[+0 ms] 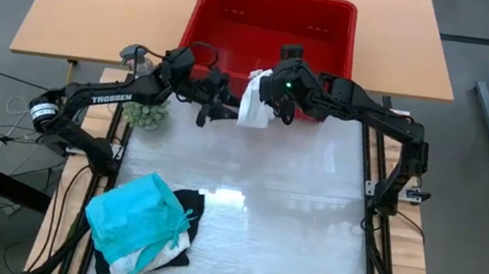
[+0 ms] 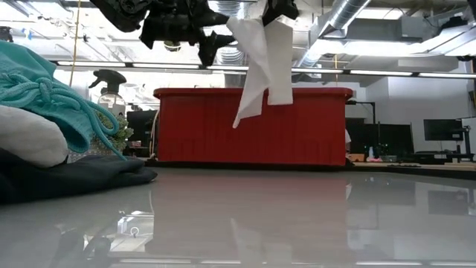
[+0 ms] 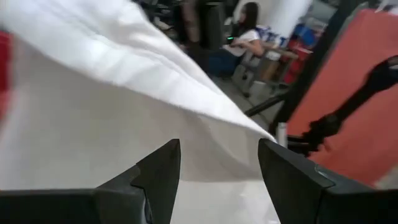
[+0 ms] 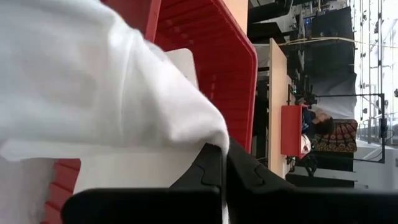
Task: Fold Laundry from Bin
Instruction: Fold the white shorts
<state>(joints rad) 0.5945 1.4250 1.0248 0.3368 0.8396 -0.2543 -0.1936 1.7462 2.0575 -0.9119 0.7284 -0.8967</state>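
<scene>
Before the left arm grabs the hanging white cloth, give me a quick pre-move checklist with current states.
1. Right claw shut on the white cloth: ok.
2. Cloth lifted off the table, hanging free in front of the red bin: ok.
3. Left claw open, cloth ahead of its fingers, nothing pinched yet: ok.
4. Which cloth edge or corner the left claw faces: cannot tell.
5. Folding area in mid-table bare; teal garment and black garment piled at the near left corner: ok.
6. Small green plant sits under the left arm: not ok, watch it.
</scene>
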